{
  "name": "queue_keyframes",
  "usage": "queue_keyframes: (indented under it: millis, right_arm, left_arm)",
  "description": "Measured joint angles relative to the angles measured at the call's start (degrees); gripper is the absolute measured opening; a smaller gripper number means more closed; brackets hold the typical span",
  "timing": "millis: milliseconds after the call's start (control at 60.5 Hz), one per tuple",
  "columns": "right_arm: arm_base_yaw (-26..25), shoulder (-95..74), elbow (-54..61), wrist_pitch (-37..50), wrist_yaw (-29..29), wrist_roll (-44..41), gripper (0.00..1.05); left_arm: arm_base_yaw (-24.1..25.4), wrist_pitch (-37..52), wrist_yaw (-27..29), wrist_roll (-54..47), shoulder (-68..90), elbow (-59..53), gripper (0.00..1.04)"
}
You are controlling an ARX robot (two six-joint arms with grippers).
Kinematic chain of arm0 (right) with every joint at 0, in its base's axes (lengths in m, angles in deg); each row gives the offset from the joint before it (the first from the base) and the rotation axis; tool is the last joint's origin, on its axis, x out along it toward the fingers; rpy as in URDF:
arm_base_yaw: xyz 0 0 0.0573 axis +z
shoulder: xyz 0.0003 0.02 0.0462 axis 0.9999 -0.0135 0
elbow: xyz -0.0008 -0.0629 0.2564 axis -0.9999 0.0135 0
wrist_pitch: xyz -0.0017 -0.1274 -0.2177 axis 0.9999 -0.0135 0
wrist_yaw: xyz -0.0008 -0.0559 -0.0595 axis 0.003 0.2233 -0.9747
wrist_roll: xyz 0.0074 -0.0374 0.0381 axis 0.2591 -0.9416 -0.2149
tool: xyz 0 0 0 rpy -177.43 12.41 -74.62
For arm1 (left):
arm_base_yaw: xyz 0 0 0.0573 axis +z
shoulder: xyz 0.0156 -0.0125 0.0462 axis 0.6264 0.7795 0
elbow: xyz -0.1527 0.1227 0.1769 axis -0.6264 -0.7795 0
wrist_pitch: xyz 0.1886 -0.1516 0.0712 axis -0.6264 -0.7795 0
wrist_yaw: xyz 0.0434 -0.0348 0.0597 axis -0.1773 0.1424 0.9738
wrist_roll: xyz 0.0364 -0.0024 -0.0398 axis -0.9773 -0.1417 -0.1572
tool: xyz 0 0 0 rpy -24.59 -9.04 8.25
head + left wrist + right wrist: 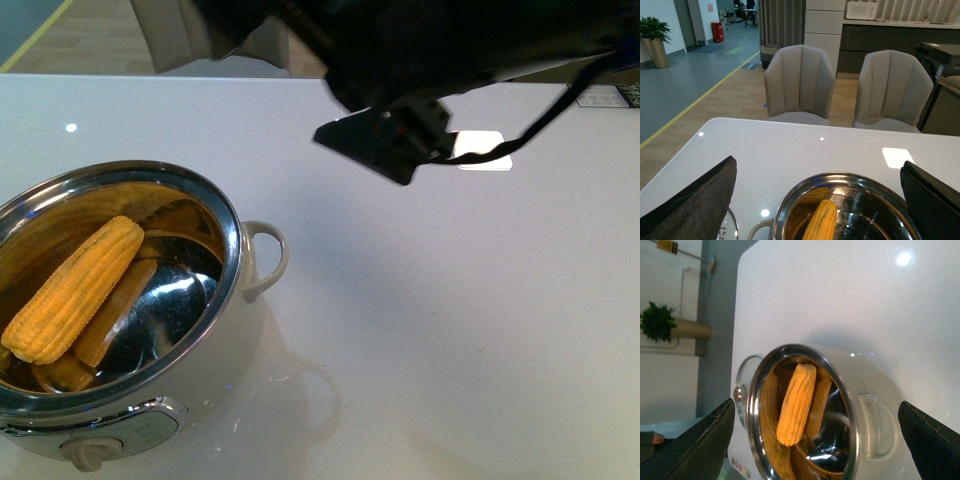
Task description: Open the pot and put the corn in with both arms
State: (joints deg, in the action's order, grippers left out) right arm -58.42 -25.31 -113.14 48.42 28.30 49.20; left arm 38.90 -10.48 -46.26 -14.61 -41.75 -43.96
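The cream-white pot (pixel 252 330) stands open at the near left of the white table, with a steel rim and a looped side handle (pixel 268 258). The yellow corn (pixel 75 290) lies slanted inside it, one end propped against the wall. The left wrist view has the pot (pixel 790 200) and corn (pixel 821 220) just below my open left gripper (pixel 818 162), which holds nothing. My right gripper (pixel 816 405) is also open and empty, its fingers framing the pot (pixel 875 390) and corn (pixel 797 405) from a distance. The right arm's black wrist part (pixel 390 140) hangs above the table's far middle.
A glass lid (pixel 731 227) lies on the table beside the pot, on its left side, and its lid edge (pixel 741 377) also shows in the right wrist view. Two beige chairs (pixel 800 82) (pixel 895 87) stand beyond the table's far edge. Bare white tabletop (pixel 450 320) stretches right of the pot.
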Motion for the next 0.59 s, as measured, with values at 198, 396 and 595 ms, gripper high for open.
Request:
queue_keyframes:
  millis: [198, 396, 595]
  right_arm:
    - [-10.21, 13.81, 10.86, -3.76, -6.25, -8.28, 0.96]
    - [-14.82, 26.88, 17.16, -9.66, -10.34, -22.21, 0.96]
    - [-16.63, 43.69, 23.47, -18.1, -11.8, -34.27, 0.96]
  left_arm:
    - [-0.02, -0.02, 0.0, 0.0, 0.0, 0.0, 0.98]
    - [0.0, 0.0, 0.0, 0.0, -0.02, 0.0, 0.98]
    - [0.0, 0.0, 0.0, 0.0, 0.0, 0.0, 0.98]
